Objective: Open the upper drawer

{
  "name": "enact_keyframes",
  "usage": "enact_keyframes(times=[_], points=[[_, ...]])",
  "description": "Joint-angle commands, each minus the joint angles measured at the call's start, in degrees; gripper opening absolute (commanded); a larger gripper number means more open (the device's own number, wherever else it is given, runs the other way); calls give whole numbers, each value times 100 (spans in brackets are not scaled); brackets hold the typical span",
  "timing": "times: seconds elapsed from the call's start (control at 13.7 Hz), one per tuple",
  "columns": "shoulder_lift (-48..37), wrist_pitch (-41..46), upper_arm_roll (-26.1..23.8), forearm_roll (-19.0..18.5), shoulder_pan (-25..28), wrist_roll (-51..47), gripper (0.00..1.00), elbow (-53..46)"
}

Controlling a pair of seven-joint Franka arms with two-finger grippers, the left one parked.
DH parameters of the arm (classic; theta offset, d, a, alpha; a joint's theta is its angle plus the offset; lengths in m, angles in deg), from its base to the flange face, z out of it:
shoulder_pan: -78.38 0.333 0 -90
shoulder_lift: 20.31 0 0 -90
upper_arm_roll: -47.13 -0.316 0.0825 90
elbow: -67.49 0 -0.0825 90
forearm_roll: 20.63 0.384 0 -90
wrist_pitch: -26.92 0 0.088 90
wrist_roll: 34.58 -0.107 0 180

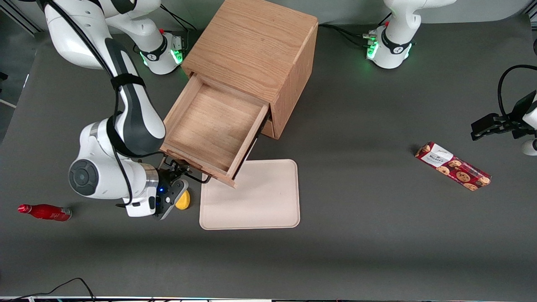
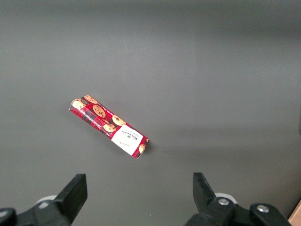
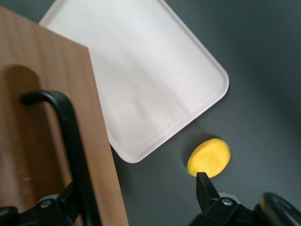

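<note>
The upper drawer (image 1: 212, 130) stands pulled far out of the oak cabinet (image 1: 256, 54) over the cream tray (image 1: 251, 197), and the gripper (image 1: 178, 178) is at its dark handle (image 3: 70, 146) with the jaws wide, 1 finger (image 3: 70, 202) touching the bar, near a yellow piece (image 3: 209, 157).

I get even, soft overhead light. The cabinet (image 1: 256, 63) throws a diffuse shadow on the table (image 1: 377, 235). My right wrist view blurs the near handle (image 3: 70, 155); the tray (image 3: 155, 89) glares pale.
</note>
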Motion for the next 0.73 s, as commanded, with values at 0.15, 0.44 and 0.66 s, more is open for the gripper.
enact_keyframes(times=[0.15,0.44,0.66], points=[[-372,423,-8,-76,-3,98,100,-421],[-934,852,-9,-172,6,-42,100,-336],[-1408,1231,-25,-583,-3,-1399,100,-168]])
